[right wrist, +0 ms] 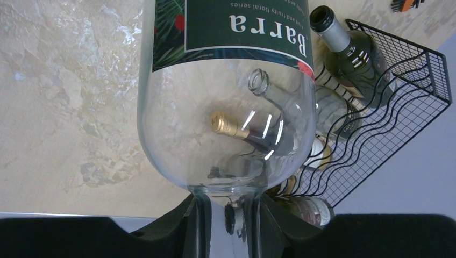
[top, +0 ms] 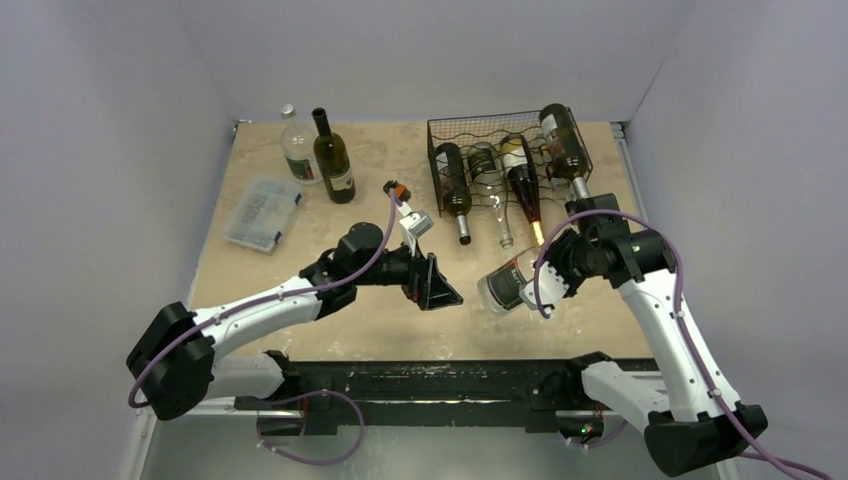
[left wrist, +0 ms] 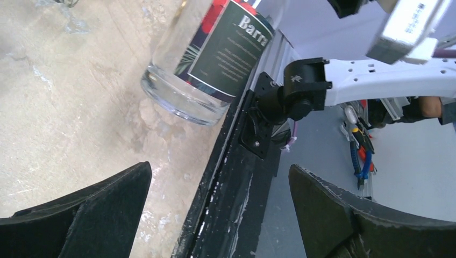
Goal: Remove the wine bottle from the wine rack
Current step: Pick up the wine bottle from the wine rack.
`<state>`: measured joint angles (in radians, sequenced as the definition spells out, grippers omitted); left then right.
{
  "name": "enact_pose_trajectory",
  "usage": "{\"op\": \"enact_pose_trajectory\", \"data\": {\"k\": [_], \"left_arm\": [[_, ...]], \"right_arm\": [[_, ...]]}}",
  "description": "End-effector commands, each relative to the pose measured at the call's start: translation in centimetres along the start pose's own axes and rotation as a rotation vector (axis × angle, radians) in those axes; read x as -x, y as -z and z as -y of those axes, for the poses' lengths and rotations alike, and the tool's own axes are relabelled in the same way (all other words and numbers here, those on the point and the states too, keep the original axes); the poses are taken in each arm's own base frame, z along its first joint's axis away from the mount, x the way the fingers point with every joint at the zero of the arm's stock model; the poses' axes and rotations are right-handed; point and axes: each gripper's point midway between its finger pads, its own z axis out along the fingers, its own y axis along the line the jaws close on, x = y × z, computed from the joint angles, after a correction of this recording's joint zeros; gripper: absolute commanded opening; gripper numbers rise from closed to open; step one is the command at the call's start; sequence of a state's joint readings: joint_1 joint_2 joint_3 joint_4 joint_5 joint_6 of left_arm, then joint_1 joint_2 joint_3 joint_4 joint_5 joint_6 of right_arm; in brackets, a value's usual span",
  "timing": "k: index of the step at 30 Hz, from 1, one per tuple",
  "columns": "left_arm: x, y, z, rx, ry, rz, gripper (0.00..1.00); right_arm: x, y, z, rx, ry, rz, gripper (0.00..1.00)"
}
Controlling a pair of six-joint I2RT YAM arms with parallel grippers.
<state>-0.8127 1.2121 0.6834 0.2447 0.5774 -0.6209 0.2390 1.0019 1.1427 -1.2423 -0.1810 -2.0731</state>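
Note:
My right gripper (top: pixel 553 268) is shut on the neck of a clear wine bottle (top: pixel 510 282) with a dark "Barra" label. It holds the bottle tilted above the table, near the front, apart from the rack. In the right wrist view the bottle (right wrist: pixel 226 97) fills the middle, its neck between the fingers (right wrist: pixel 177 223). The black wire-mesh wine rack (top: pixel 437 133) stands at the back right with several bottles lying in it; it also shows in the right wrist view (right wrist: pixel 398 107). My left gripper (top: pixel 441 291) is open and empty, left of the bottle, whose base shows in the left wrist view (left wrist: pixel 185 94).
A dark bottle (top: pixel 333 160) and a clear bottle (top: pixel 297 148) stand at the back left. A clear plastic compartment box (top: pixel 262 213) lies left of them. A small orange-tipped tool (top: pixel 398 188) lies mid-table. The table's black front rail (left wrist: pixel 236 177) runs under the left gripper.

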Motion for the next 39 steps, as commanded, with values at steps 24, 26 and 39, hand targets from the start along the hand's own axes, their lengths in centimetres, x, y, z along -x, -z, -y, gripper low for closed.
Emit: {"op": "enact_pose_trajectory", "data": {"k": [24,26,39], "left_arm": [[-0.1,-0.8,-0.7,0.067,-0.323,0.149,1.0],[-0.3,-1.1,-0.9,0.071,-0.405,0.176,1.0],[-0.6,-4.6,0.2,0.022,-0.704,0.266,1.0]], "right_arm": [[2.3,-1.0,1.9,-0.116,0.367,-0.002,0.0],[2.7,-1.3,1.5,-0.092,0.31,0.041,0.0],[6.6,-1.1,0.8,0.077,-0.202,0.32,0.0]]}}
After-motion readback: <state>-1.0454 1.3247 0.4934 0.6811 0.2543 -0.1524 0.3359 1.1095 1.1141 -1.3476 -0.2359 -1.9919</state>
